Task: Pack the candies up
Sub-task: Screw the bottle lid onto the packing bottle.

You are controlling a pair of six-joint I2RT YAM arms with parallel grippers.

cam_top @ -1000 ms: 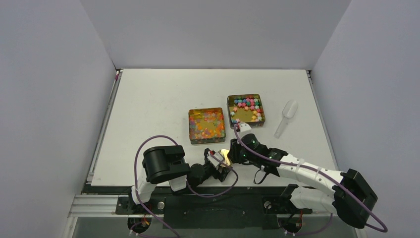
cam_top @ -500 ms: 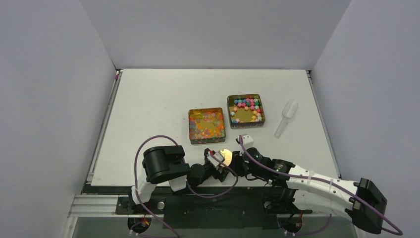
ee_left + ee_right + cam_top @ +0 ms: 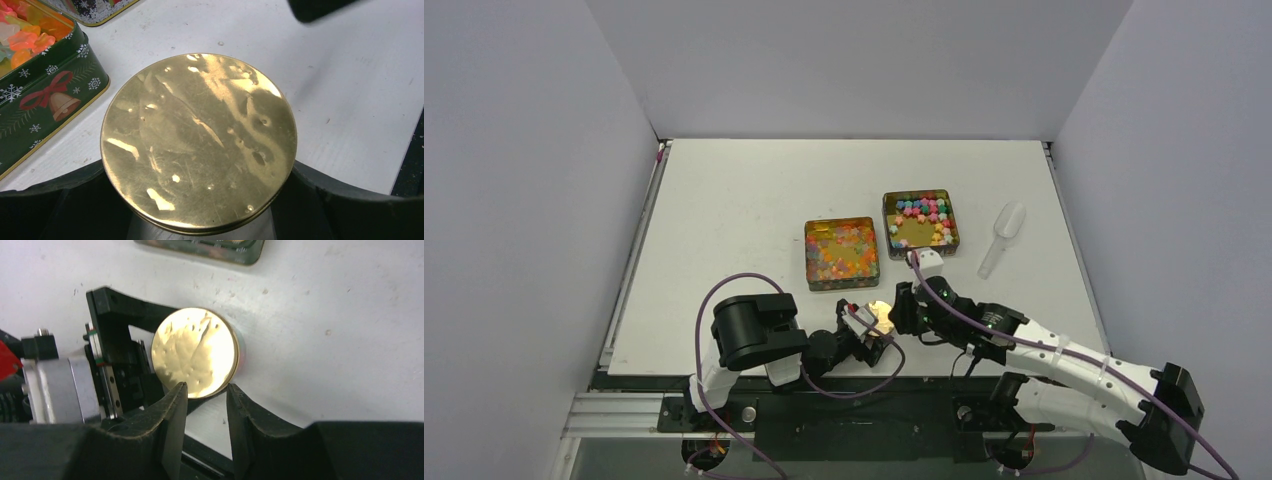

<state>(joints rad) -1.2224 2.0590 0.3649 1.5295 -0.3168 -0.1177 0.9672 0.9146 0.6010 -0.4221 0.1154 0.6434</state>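
The candies lie in two open tins: glossy orange and red ones (image 3: 839, 250) (image 3: 20, 35) in the left tin, opaque blue, green, pink and yellow ones (image 3: 921, 215) in the right tin. My left gripper (image 3: 871, 335) (image 3: 199, 200) is shut on a small jar whose flat gold lid (image 3: 880, 317) (image 3: 199, 142) (image 3: 196, 352) covers nearly all of it. My right gripper (image 3: 896, 308) (image 3: 206, 387) is open, its fingertips (image 3: 180, 390) just at the lid's near edge, with nothing between them.
The left tin (image 3: 809, 262) (image 3: 45, 95) is dark green with bells and snowflakes. The right tin (image 3: 953, 230) stands behind it, and its corner shows in the left wrist view (image 3: 95, 10). A clear plastic scoop (image 3: 1002, 238) lies right of the tins. The table's near edge runs just below both grippers.
My right wrist dipped toward the near edge, then came back up beside the lid, and its jaws opened a little wider. The left arm and jar have not moved.
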